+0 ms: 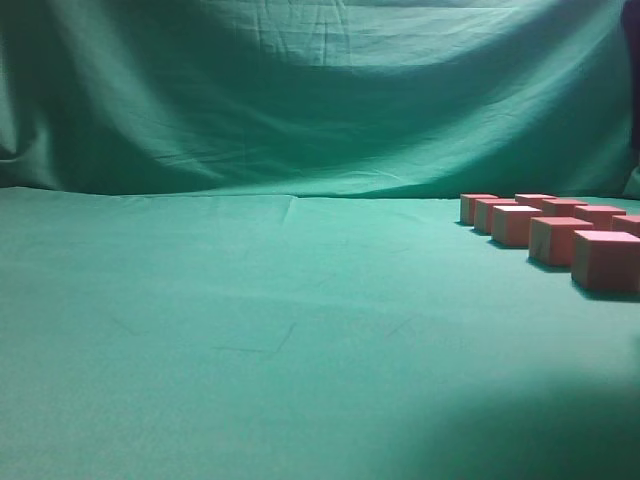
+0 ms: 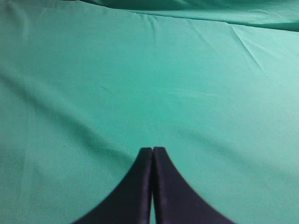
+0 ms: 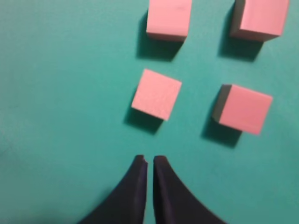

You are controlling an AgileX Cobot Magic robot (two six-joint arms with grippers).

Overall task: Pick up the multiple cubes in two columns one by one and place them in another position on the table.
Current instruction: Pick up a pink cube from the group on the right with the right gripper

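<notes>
Several pink-red cubes stand in two columns at the right of the exterior view, the nearest one (image 1: 606, 260) at the frame's edge, with others (image 1: 515, 225) behind it. Neither gripper shows in that view. In the right wrist view my right gripper (image 3: 150, 158) hangs above the cloth, its fingers almost together and empty. Just ahead of it lie the nearest cube (image 3: 156, 94), one to its right (image 3: 243, 108), and two farther ones (image 3: 169, 18) (image 3: 259, 17). My left gripper (image 2: 153, 149) is shut and empty over bare green cloth; no cube shows in the left wrist view.
A green cloth (image 1: 250, 330) covers the table and rises as a backdrop (image 1: 300, 90) behind it. A wrinkle runs across the cloth in the left wrist view (image 2: 243, 42).
</notes>
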